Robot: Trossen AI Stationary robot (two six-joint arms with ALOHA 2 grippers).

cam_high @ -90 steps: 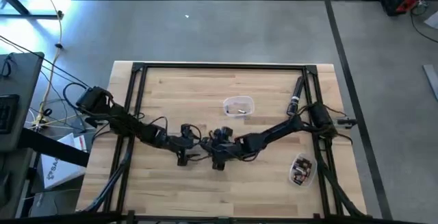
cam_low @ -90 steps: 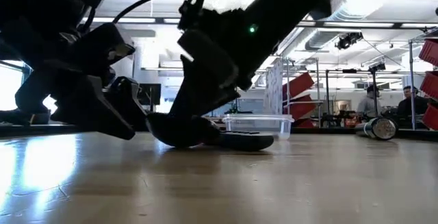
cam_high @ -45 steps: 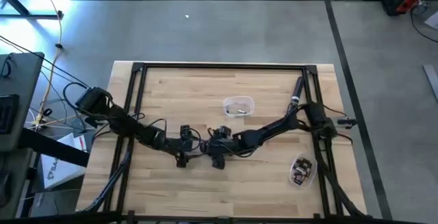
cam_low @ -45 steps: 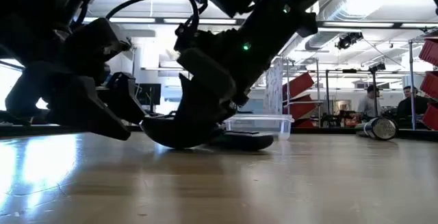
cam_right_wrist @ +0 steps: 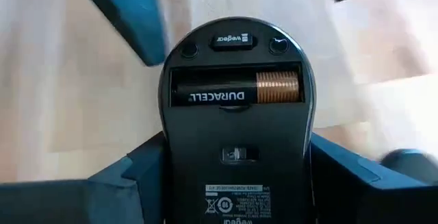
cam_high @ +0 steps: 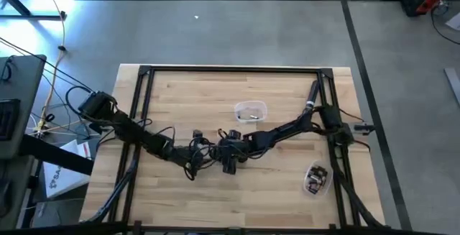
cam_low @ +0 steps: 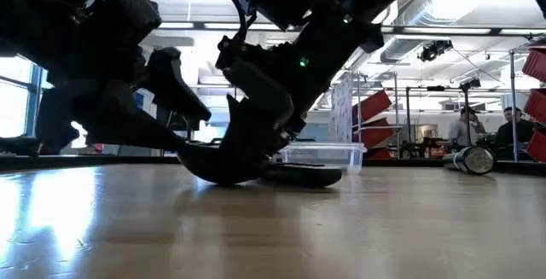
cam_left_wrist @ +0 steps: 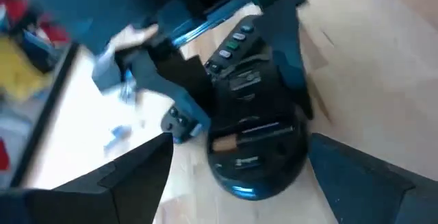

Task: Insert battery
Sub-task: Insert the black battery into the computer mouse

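My right claw (cam_right_wrist: 236,172) is closed on the upturned computer mouse (cam_right_wrist: 236,125), one finger against each flank, pinning it on the wooden table (cam_high: 273,192) near the middle. The Duracell battery (cam_right_wrist: 236,90) lies lengthwise in the open compartment, copper end toward one side, and looks seated rather than tilted, though I cannot tell whether it is pressed fully onto both contacts. My left claw (cam_left_wrist: 239,183) is spread wide and holds nothing; it hangs just beside the mouse, pointed at its underside.

The risk I see is my own crowding. Both claws sit nearly touching in the high view, so a careless sweep of the left could knock the right's fingers or nudge the mouse out of their hold. If the left presses down off-centre, the battery could pop up at one end, since the spring contact pushes back. If I let go with the right too soon, the rounded shell may rock on the wood and spill the cell out
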